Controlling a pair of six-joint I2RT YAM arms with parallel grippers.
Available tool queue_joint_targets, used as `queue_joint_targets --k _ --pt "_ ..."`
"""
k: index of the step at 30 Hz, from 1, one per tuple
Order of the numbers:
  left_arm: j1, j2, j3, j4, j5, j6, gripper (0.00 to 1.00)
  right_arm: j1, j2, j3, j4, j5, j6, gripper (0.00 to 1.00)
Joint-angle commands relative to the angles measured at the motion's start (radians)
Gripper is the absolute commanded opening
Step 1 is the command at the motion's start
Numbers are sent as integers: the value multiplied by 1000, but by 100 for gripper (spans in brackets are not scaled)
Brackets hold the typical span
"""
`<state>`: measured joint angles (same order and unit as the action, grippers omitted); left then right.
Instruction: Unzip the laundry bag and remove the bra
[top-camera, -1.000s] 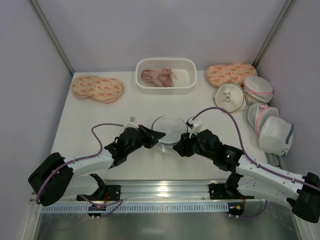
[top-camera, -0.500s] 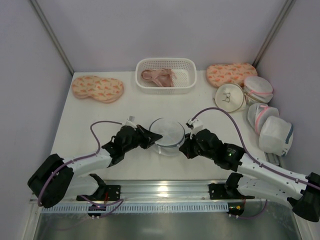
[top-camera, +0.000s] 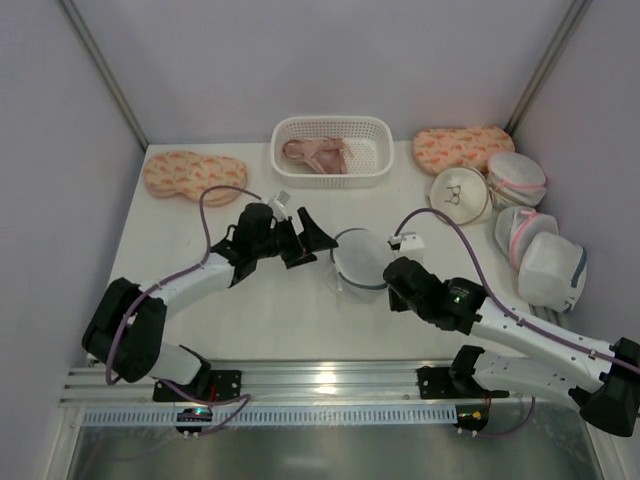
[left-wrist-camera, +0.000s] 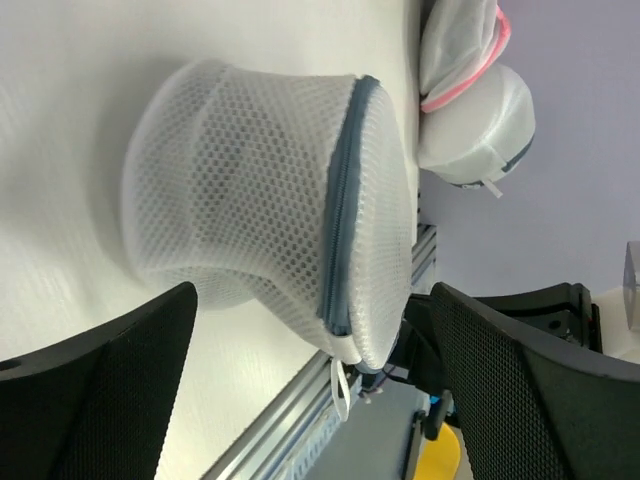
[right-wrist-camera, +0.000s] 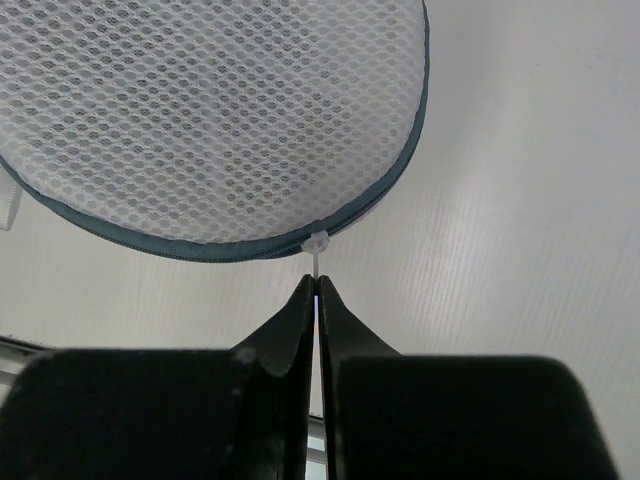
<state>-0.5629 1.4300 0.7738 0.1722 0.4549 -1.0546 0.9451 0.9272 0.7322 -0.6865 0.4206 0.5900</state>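
The laundry bag (top-camera: 358, 260) is a round dome of white-grey mesh with a grey-blue zip, lying mid-table between the arms. The left wrist view shows the laundry bag (left-wrist-camera: 250, 190) on its side with the zip (left-wrist-camera: 340, 210) closed round the rim. My left gripper (top-camera: 312, 243) stands wide open just left of it, touching nothing; its fingers (left-wrist-camera: 110, 400) frame the bag. My right gripper (right-wrist-camera: 316, 285) is shut on the white zip pull (right-wrist-camera: 316, 245) at the bag's near right edge. No bra shows through the mesh.
A white basket (top-camera: 380, 165) at the back holds a pale pink bra (top-camera: 318, 153). Orange patterned pieces lie at back left (top-camera: 195, 177) and back right (top-camera: 462, 148). A flat round bag (top-camera: 460, 195) and trimmed mesh bags (top-camera: 540, 255) crowd the right edge. A metal rail (top-camera: 320, 385) runs along the front.
My left gripper let go of the bag, opened wide and moved a little toward the back. My right gripper closed on the zip pull, and the bag shifted a little to the right.
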Motion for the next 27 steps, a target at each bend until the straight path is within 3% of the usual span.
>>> queue_joint_targets --k 1,6,9,13,14,17,27 --pt "12 -17 25 -97 -8 110 100 3 -21 21 -68 92 34 4" --pt "11 -149 -48 -204 -185 82 100 3 -31 4 -9 46 27 4" --pt "-9 -293 -148 -238 -202 24 99 3 -37 -17 79 -51 -7 4" --pt "-64 -485 -264 -223 -235 -121 100 1 -62 -82 316 -365 -68 4" --pt "-77 -543 -284 -217 -237 -148 99 3 -60 -103 409 -511 -68 4" --pt "-114 -606 -349 -159 -231 -244 99 4 -25 -120 551 -717 -65 4" --pt "-172 -472 -360 62 -191 -334 99 12 58 -108 610 -754 -79 4"
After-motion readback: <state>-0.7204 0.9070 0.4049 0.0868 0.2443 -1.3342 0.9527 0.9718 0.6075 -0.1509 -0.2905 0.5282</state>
